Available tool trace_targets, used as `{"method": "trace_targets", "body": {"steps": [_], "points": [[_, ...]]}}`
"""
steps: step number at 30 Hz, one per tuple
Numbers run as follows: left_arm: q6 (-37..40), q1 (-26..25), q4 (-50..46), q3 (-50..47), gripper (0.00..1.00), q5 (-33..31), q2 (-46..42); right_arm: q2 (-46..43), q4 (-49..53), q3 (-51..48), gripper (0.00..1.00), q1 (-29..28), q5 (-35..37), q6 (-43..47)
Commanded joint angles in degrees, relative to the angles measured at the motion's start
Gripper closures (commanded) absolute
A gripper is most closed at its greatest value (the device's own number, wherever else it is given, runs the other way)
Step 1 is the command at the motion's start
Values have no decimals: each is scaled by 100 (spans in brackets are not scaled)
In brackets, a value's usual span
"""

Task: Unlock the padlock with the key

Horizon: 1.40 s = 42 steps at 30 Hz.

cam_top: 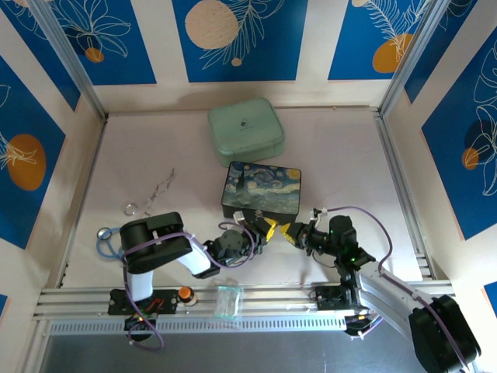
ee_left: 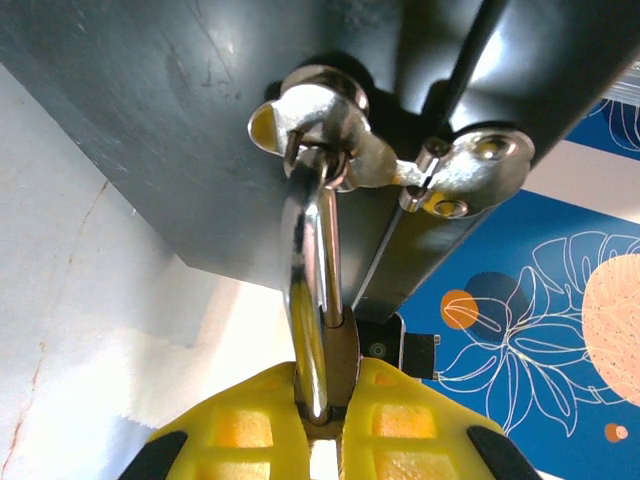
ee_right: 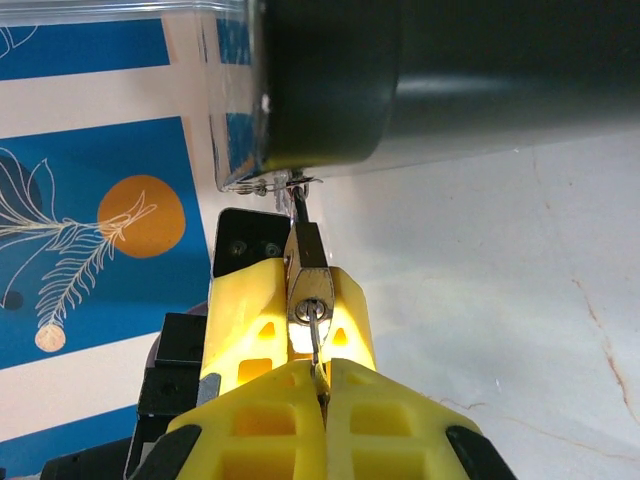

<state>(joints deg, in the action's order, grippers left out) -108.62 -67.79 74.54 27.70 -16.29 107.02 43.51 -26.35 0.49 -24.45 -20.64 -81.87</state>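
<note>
Pinching the key [ee_right: 316,345] between its yellow fingers, the right gripper [ee_right: 321,388] is closed tight on it. In the right wrist view the key's thin tip sits right at the keyhole in the end face of the padlock [ee_right: 308,285], though I can't tell how far in it goes. The padlock itself is clamped from both sides by the left gripper [ee_left: 325,415], yellow pads squeezed onto the body, so that one is shut on the lock. From the left wrist camera the silvery shackle [ee_left: 312,270] runs up out of those fingers and hooks through the shiny latch ring [ee_left: 318,115] on the dark front wall of the box [cam_top: 262,190]. So the lock hangs off the box's near side, and I honestly can't say from here whether the shackle has popped or not. Up top the two grippers meet nose to nose just in front of the starry-night box, left arm reaching in from the left and right arm from the right. Behind the box, near the back wall, sits a mint-green case [cam_top: 246,130]. Off to the left on the table [cam_top: 342,155] there's a looped wire piece [cam_top: 147,200] and a bluish ring [cam_top: 107,238] next to the left arm. A small clear plastic thing [cam_top: 229,300] rests on the front rail
</note>
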Motion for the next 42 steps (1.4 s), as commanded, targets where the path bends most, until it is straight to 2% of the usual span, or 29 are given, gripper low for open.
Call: {"method": "trace_targets", "body": {"steps": [1,8,15,25,33,38,42], "points": [[24,-94,614,200,100,189,-46,150,-75,-12,100,76,-518,218],[-12,-94,614,200,100,197,-8,228,-351,-65,100,153,-658,227],[-3,-102,615,222,100,273,0,60,-311,-98,100,624,-1077,313],[-1,-103,616,380,100,408,54,476,-1004,-8,100,539,-1333,293],[-27,-103,614,330,100,410,121,196,-641,9,100,590,-1336,414],[-64,-103,614,394,100,478,226,388,-1064,-18,100,554,-1427,252],[-73,-104,614,356,100,424,227,233,-710,21,100,575,-1372,413]]}}
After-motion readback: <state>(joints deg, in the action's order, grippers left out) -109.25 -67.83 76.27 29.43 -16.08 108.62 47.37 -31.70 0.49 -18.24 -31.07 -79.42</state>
